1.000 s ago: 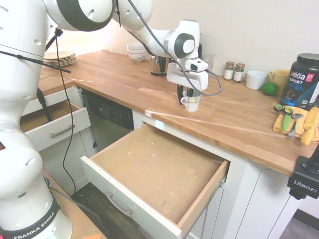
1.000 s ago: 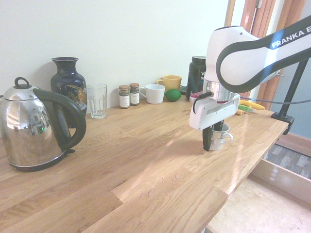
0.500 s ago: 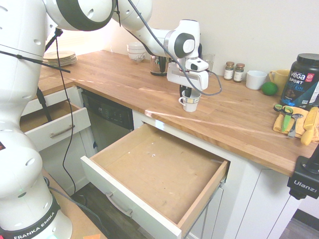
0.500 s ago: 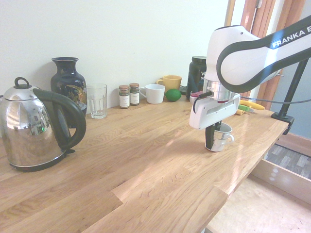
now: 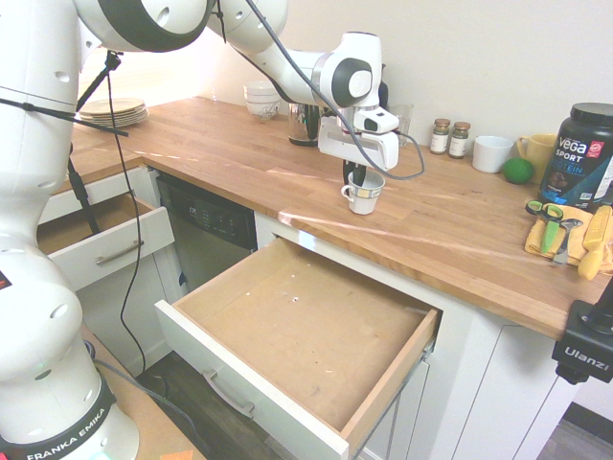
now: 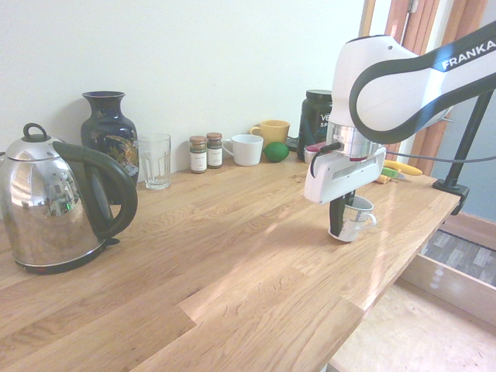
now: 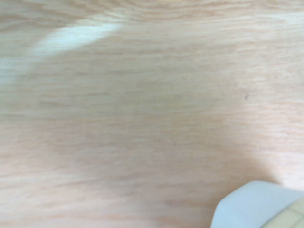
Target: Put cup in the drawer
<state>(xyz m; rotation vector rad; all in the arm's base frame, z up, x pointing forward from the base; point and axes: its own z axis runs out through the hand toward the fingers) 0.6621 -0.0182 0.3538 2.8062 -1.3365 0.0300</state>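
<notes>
One gripper (image 6: 339, 231) is closed on the cup (image 6: 356, 221) wall, so it should lift straight, slowly, before crossing toward the drawer (image 5: 306, 326) beside the bench (image 5: 431, 216).

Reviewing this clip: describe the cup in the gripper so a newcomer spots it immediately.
On the wooden countertop, above the wide open drawer, find the gripper at the end of the white arm. The small white teacup is pinched in its fingers by the wall. Faint dark markings set it apart from the plain white mug near the wall.
</notes>
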